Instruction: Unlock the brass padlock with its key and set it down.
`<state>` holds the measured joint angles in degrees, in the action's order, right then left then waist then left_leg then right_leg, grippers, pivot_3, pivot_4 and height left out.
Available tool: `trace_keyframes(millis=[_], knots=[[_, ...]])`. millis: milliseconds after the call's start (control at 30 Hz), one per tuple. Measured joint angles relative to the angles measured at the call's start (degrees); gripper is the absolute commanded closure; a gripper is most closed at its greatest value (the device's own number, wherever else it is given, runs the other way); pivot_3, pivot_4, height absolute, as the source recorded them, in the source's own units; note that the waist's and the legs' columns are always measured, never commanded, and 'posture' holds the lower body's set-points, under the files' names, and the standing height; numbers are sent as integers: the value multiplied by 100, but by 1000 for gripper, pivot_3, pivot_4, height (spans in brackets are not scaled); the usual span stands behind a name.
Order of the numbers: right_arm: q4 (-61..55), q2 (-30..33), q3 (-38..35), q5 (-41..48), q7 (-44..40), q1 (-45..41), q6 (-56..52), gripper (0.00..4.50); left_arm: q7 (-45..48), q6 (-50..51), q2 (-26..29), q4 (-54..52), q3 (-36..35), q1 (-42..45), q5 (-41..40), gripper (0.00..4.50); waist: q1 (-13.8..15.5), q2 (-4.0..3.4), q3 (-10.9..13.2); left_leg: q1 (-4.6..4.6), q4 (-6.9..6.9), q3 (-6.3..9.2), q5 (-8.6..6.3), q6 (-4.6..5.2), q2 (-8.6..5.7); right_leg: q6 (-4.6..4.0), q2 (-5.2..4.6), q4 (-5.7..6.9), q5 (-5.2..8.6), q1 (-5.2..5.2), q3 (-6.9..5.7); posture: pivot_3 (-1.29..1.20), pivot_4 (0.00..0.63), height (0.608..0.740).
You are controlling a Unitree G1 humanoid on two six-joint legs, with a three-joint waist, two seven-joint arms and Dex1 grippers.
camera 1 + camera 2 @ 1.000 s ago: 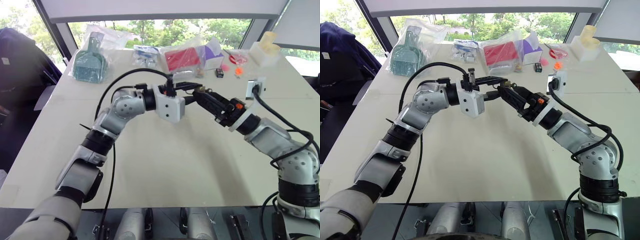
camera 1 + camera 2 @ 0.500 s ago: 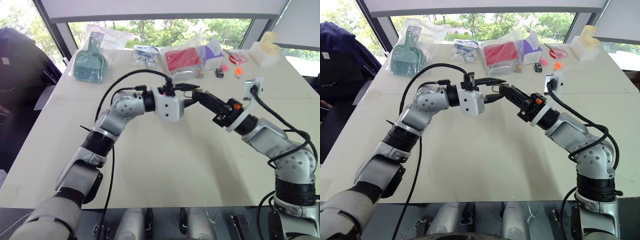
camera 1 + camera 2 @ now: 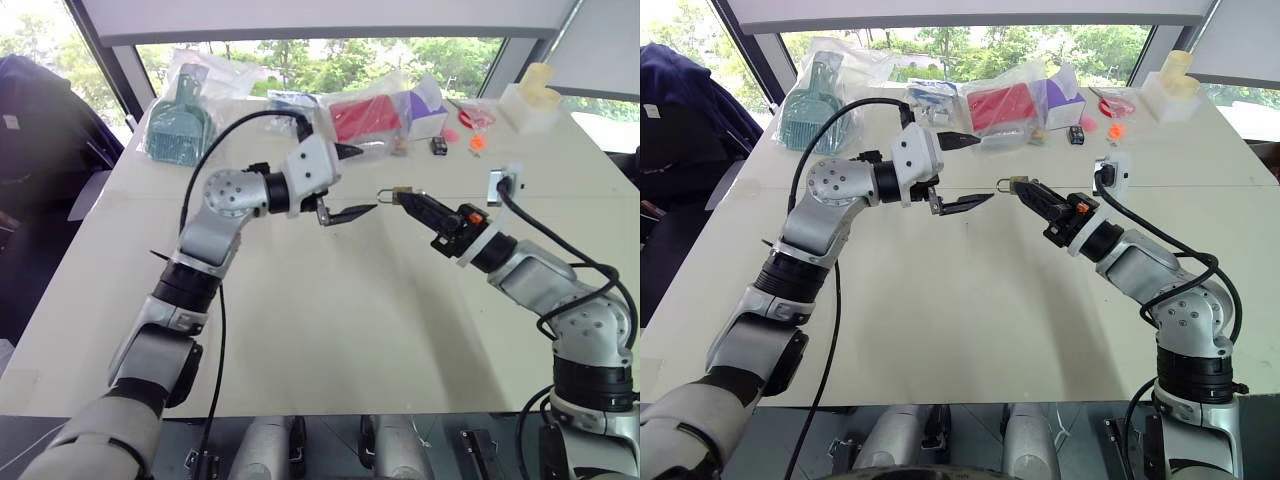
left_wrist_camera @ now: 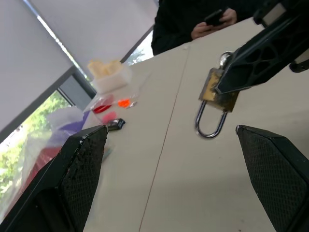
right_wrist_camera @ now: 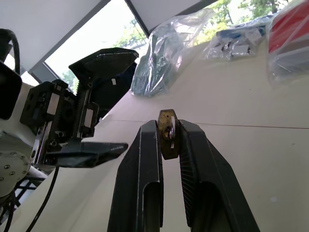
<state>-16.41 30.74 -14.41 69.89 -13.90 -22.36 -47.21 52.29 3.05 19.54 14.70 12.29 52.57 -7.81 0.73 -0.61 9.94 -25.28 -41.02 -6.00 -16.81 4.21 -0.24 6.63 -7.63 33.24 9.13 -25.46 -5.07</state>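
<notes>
Padlock (image 5: 168, 134) – no legible marks | R jaws (image 3: 412, 200) clamp it | L jaws (image 3: 350, 181) wide

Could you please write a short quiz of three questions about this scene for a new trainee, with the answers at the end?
1. True or false: the left tool is shut on the brass padlock.
2. Which tool holds the padlock? A) left B) right C) neither
3. Fill in: the padlock is held ____ the table, not resting on it.

Key
1. False. The left tool is open and stands apart from the padlock.
2. B. The right tool is shut on the padlock's brass body, with the silvery shackle sticking out free.
3. above.
</notes>
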Motion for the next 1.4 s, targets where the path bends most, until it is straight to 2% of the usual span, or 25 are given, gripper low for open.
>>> trace_keyframes(millis=[300,533,1400], knots=[[-67,-49,1,25,75,-5,-89,4500,-20,-204,-299,705,-8,77,96,67,1,0,0,0,0,1,11,-18,0,0,0,-1,0,0,0,0,150,735],[-315,-75,2,246,189,-4,-159,4500,-146,-449,-491,1036,-10,247,221,67,0,0,0,0,0,2,-4,6,0,-1,-2,-2,0,-1,0,0,150,735],[-574,-266,27,402,311,146,-242,4500,-626,-621,-647,1191,-16,288,390,67,0,0,0,0,1,3,-5,8,0,-2,-3,-2,0,-2,0,0,150,735]])
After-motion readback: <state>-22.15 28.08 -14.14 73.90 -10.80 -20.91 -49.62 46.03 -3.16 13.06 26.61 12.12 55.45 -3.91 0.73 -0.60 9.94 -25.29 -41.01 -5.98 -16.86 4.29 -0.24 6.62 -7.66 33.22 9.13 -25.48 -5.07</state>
